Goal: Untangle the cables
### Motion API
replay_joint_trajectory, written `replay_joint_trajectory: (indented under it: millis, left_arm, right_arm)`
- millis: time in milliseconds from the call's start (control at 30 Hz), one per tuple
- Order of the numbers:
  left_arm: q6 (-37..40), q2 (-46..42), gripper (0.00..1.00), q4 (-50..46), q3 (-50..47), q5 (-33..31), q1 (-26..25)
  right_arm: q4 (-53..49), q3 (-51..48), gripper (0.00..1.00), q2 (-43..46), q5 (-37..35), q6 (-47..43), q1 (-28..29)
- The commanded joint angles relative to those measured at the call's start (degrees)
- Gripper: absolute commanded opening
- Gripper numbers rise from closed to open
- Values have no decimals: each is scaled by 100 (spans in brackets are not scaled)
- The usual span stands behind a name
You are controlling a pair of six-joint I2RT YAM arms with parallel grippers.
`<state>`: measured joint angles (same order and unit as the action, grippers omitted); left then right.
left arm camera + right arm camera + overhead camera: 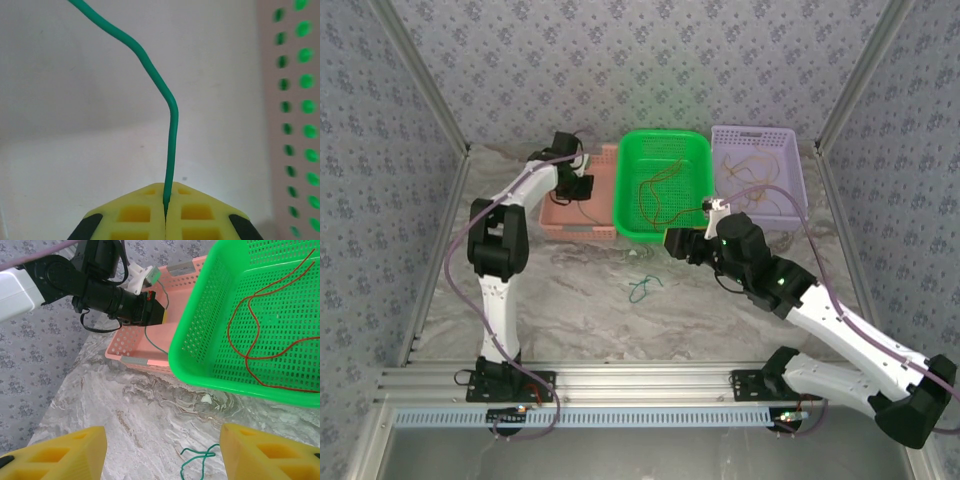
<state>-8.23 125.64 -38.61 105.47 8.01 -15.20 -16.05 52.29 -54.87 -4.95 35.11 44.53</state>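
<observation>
My left gripper [165, 191] is shut on a thin green cable [170, 125] that curves up away from the tips, above the floor of the pink basket [560, 215]. The right wrist view shows that left gripper [156, 310] with the green cable [154, 342] hanging from it over the pink basket [132, 352]. A red-orange cable [655, 190] lies looped in the green basket [665, 235]. A yellow cable [757, 160] lies in the purple basket [800, 190]. A dark teal cable [643, 289] rests knotted on the table. High above the table, my right gripper [162, 452] hovers open and holds nothing.
The three baskets stand side by side at the back of the marble table [580, 290]. The green basket's near rim [200, 372] lies just ahead of my right fingers. Patterned walls and metal frame posts close the sides.
</observation>
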Motion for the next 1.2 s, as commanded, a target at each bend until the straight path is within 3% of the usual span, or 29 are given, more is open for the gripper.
replay_joint_trajectory:
  millis: [0,267,567,867,1167]
  left_arm:
    - [11,-297,0,-189,133,188,-88]
    - [280,-268,0,-498,574,503,-219]
    - [458,-510,0,-466,343,1223,-318]
    - [194,-495,0,-695,354,2097,-160]
    - [-2,-586,0,-658,91,2495,-115]
  right_arm:
    - [-60,-3,63,34,-147,48,40]
    - [-40,-52,63,-75,-190,51,43]
    - [26,-52,63,-167,-168,49,47]
    - [50,-118,63,-187,-192,48,52]
    - [68,-176,63,-166,-194,49,57]
